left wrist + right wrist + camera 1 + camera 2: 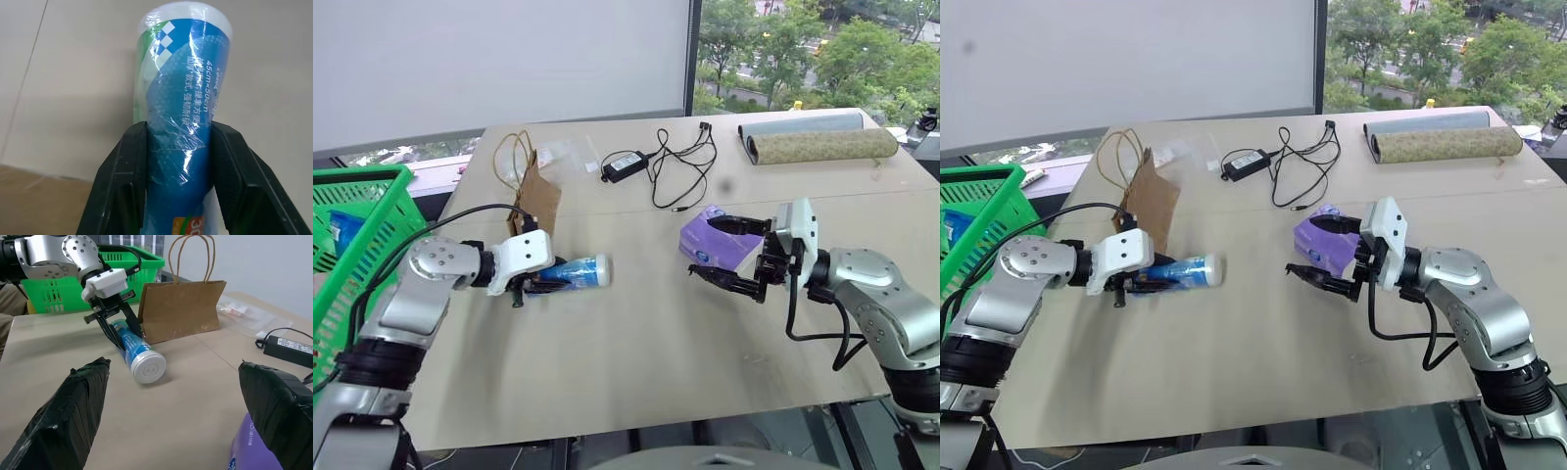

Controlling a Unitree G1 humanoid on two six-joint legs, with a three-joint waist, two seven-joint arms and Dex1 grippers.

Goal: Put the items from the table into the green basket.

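Blue-wrapped roll of plastic bags is lying on its side on the tabletop (646,362), just in front of a brown paper bag (538,201). Left wrist view is showing what the head views cannot: both black fingers (122,186) of the left pincer (540,285) are pressing against the roll's wrapped sides, so it is clamping the roll. Right wrist view is giving the roll's white end facing the right arm, and the green basket (73,284) standing behind the left arm.

Count: one roll of plastic bags, one purple tissue pack (715,240), one paper bag, one black power adapter with cable (626,164), one rolled mat (822,145), one clear plastic packet (570,152), one basket at the tabletop's left edge.

Right pincer (729,253) is standing wide open, one finger over the tissue pack; contact with the pack cannot be told.
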